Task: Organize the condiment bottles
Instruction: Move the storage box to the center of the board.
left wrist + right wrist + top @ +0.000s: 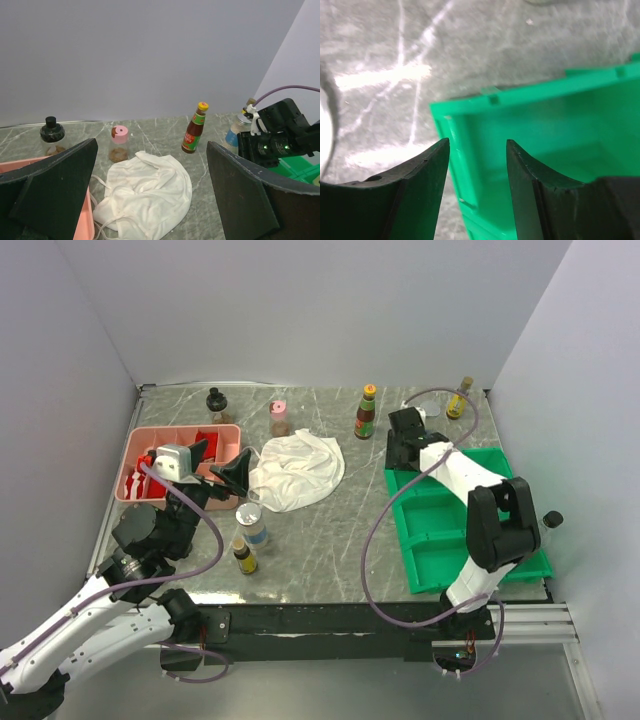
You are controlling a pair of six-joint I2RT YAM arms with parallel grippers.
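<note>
Every bottle I see stands upright, cap up. The pink-capped jar [279, 418] sits just behind the white cloth [296, 470], with the red-labelled bottle [366, 412] behind and to its right. The blue-labelled bottle [251, 522] is in front. The left gripper [218, 460] is at the cloth's left edge, spread wide and empty. The right gripper [478, 142] is over the green tray [545, 100], its gap narrow, gripping nothing.

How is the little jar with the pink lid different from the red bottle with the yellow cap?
The pink-lidded jar is short and squat; the yellow-capped bottle is taller and slimmer. The jar is clear with brown stuff at the bottom; the bottle looks red with a label. Both stand upright on the table, apart from each other.
</note>
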